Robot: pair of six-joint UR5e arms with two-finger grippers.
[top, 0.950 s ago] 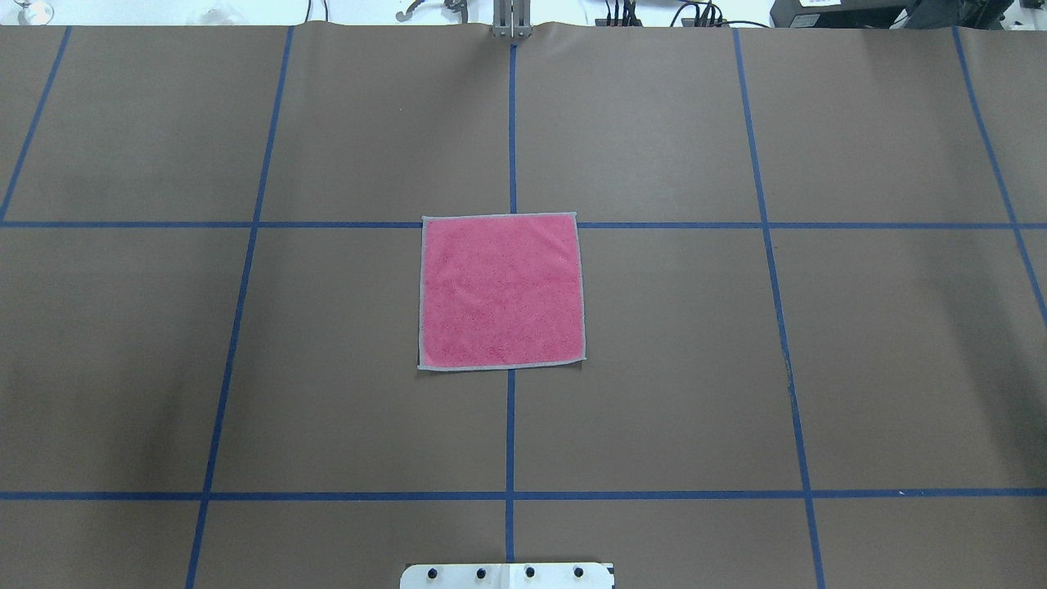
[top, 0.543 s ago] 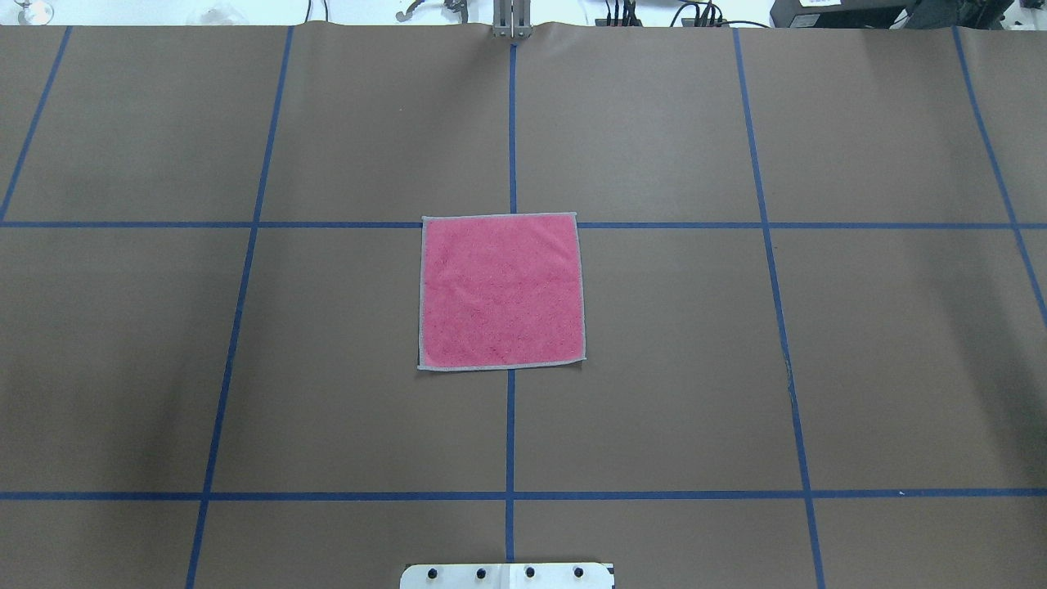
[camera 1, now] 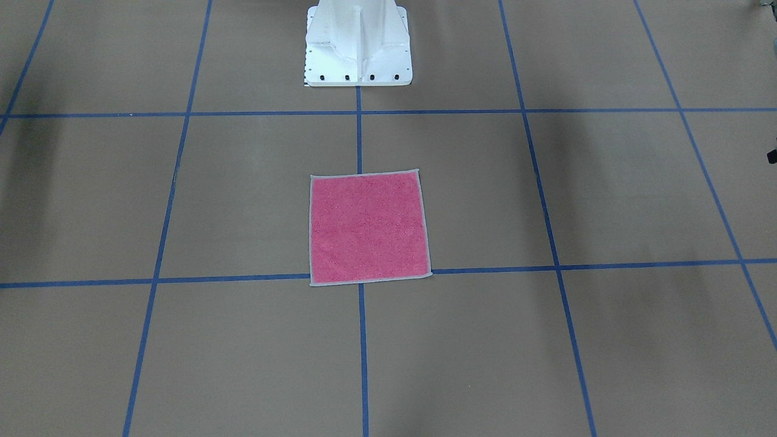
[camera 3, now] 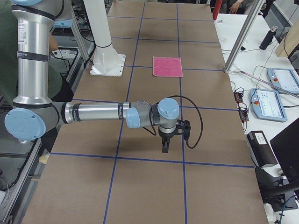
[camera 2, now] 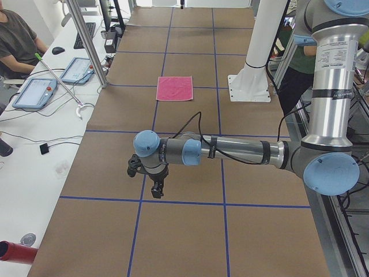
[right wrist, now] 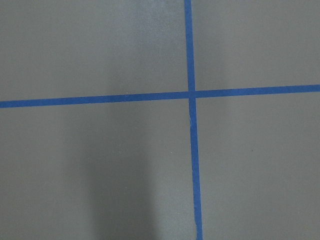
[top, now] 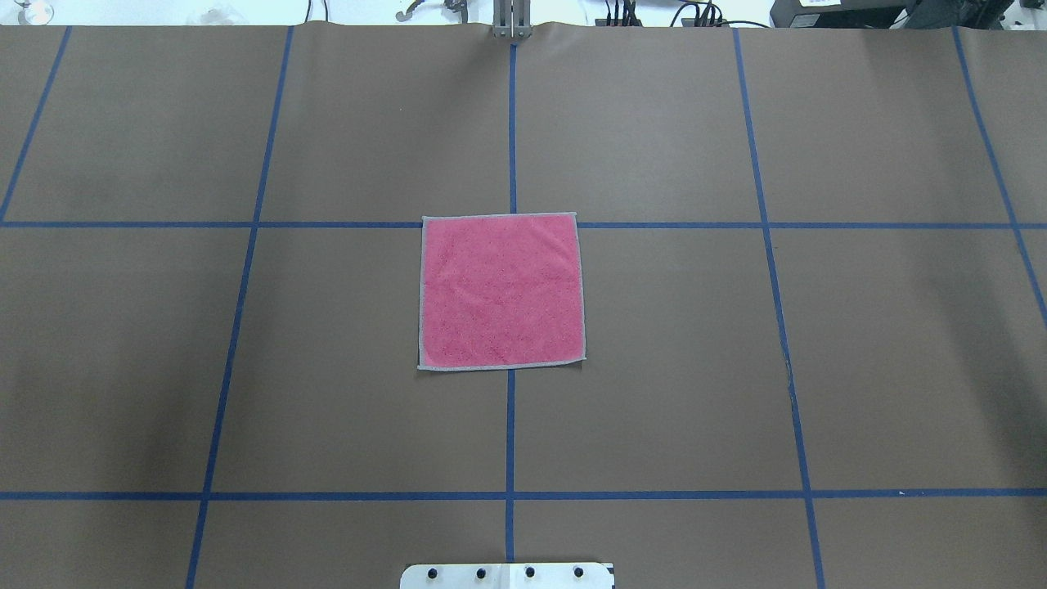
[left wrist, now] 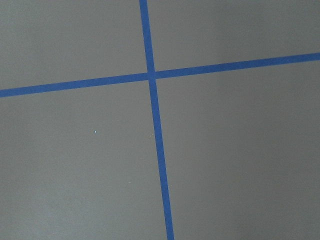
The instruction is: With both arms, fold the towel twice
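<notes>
Nearest the robot, the white pedestal (camera 1: pixel 358 45) stands bolted to the brown-papered desk (top: pixel 343 409), on the centre line of the blue tape (top: pixel 510 425) grid. Straight out from the pedestal along that line, the towel (top: pixel 501 291) lies flat and unfolded, pink face up, its light grey border showing on all four sides. It straddles the centre tape, and its edge farthest from the pedestal runs along a cross line.

To the pedestal's left, well apart from the towel, the left arm (camera 2: pixel 242 153) stretches level over the desk. The left end effector (camera 2: pixel 155 193) points down above the paper, close to a tape line. To the pedestal's right, the right arm (camera 3: pixel 98 112) mirrors it, the right end effector (camera 3: pixel 164 148) likewise hanging over the paper. Both show only from the side, so I cannot tell whether their fingers are spread or pressed together. Each wrist camera sees only paper and a tape crossing.

Beyond the desk's far edge from the pedestal, a white side desk (camera 2: pixel 29 167) carries a tablet pendant (camera 2: pixel 33 93), with a person (camera 2: pixel 17 37) seated at it.
</notes>
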